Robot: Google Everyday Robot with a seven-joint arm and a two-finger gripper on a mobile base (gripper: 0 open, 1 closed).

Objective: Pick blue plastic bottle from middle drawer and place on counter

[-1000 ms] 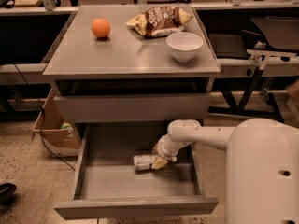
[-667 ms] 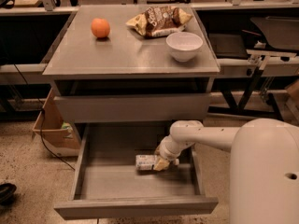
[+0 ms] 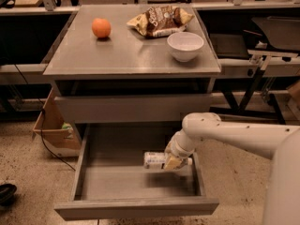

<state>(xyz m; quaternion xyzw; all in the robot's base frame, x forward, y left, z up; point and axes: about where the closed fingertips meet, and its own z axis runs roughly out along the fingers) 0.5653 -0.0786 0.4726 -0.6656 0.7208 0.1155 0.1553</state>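
The middle drawer (image 3: 117, 184) stands pulled open below the closed upper drawer front. The blue plastic bottle (image 3: 154, 160), clear with a pale label, lies on its side in the drawer's right half, slightly above the floor with a shadow under it. My gripper (image 3: 173, 162), at the end of the white arm that reaches in from the right, is shut on the bottle's right half, part of which it hides. The counter (image 3: 131, 55) is the grey metal top of the cabinet above.
On the counter are an orange (image 3: 101, 27) at the back left, a chip bag (image 3: 159, 20) at the back and a white bowl (image 3: 185, 45) at the right. A cardboard box (image 3: 51, 125) stands left of the cabinet. Benches and frames stand behind and to the right.
The bottle and my gripper have shifted a little to the right and upward together inside the drawer. Nothing on the counter has moved.
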